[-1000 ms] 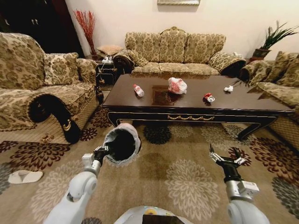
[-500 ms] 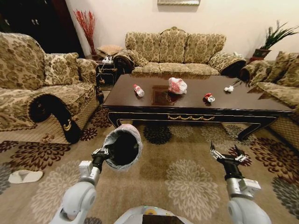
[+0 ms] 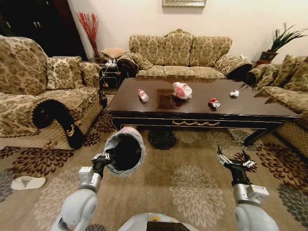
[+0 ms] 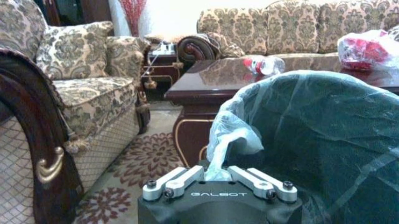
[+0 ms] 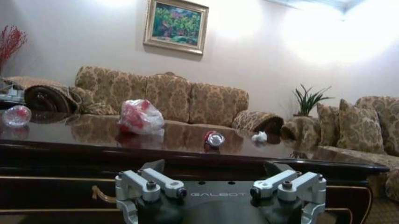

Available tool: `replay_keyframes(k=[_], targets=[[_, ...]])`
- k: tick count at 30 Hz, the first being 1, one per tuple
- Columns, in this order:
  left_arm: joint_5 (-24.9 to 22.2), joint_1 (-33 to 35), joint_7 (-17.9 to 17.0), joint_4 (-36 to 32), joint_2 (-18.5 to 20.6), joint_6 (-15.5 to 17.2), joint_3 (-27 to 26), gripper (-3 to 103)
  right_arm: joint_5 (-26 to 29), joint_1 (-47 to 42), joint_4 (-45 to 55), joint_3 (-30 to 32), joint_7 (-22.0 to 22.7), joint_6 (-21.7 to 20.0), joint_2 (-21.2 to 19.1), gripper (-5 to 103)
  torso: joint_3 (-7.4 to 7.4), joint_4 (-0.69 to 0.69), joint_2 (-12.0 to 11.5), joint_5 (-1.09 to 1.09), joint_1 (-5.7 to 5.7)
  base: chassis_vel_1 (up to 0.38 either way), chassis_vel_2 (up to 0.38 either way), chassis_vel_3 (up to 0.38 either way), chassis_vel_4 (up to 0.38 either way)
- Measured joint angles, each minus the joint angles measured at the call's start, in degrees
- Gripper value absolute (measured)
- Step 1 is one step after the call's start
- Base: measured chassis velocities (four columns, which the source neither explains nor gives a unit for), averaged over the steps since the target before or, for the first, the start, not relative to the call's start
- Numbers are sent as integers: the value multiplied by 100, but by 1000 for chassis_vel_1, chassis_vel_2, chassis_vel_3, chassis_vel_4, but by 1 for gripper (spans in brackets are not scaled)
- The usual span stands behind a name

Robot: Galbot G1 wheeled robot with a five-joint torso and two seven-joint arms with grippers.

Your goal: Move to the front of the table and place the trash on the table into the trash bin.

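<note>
While robot rolls closer, head view shifts slightly against half a second ago: table (image 3: 250, 108) nearer, trash untouched. Bottle (image 3: 142, 94) near left edge, plastic bag (image 3: 182, 90) mid-table, wrapper (image 3: 213, 102) and paper ball (image 3: 235, 93) toward right end. Left gripper (image 3: 98, 160) clamps bin (image 3: 125, 150) by liner; right gripper (image 3: 236, 162) wide, empty.

Left wrist: fingers (image 4: 171, 182) pinch liner, bin (image 4: 311, 140) short of table corner.

Right wrist: jaws spread, table edge ahead; approach unfinished, no trash binned.
</note>
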Motion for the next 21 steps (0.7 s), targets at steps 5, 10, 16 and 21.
replay_keyframes(k=[5,10,16,21], targets=[[-10,25,-96,0,0,-1,-1,2,1,-2,-2,0,-6,19,0,100,80,0,128,0,48,0,0,0,0],[-16,28,-131,0,-14,-7,4,2,-6,15,-4,-18,-8,19,-1,100,144,0,231,0,86,0,0,0,0],[-23,3,-144,0,-3,-15,5,2,-15,48,-4,-26,-9,16,-3,100,229,0,357,0,128,0,0,0,0],[-44,-44,-173,33,28,-19,6,2,-22,47,-7,-4,-13,15,33,100,314,0,508,0,192,0,0,0,0]])
